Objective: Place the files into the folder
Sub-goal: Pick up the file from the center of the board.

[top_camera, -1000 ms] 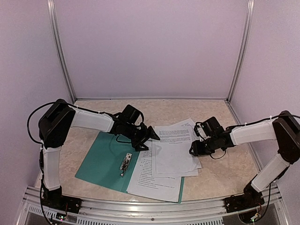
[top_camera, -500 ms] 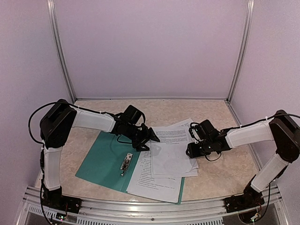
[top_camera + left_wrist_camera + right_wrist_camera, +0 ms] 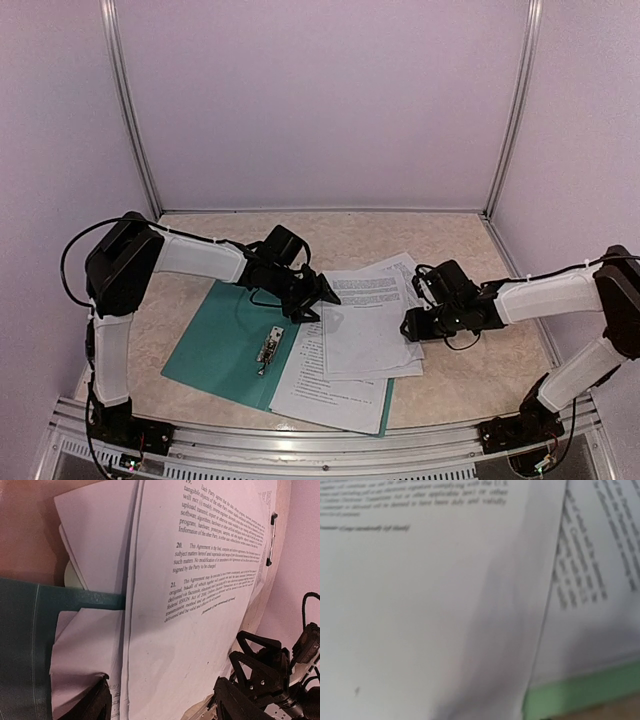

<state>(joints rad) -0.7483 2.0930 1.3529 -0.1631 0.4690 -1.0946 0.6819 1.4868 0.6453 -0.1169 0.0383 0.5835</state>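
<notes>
Top view: folder (image 3: 215, 345) open flat on table (image 3: 350, 235), left of centre, silver clip (image 3: 268, 350) at spine. Files (image 3: 365, 320) fanned over its right leaf and onto table. Left gripper (image 3: 322, 296) at stack's left edge, jaws apart, no grip seen. Right gripper (image 3: 412, 325) low at stack's right edge; opening cannot tell.

Left wrist: fingers (image 3: 97, 705) spread wide, printed sheet between; folder corner at left.

Right wrist: own fingers out of frame. Blurred files fill view; pale green strip (image 3: 580, 695) beneath, lower right.

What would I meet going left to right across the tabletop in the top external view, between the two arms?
Bare left leaf of the folder → silver clip → left tool → upper sheets of the files → right tool. The lower page in the folder spans too wide to place.
</notes>
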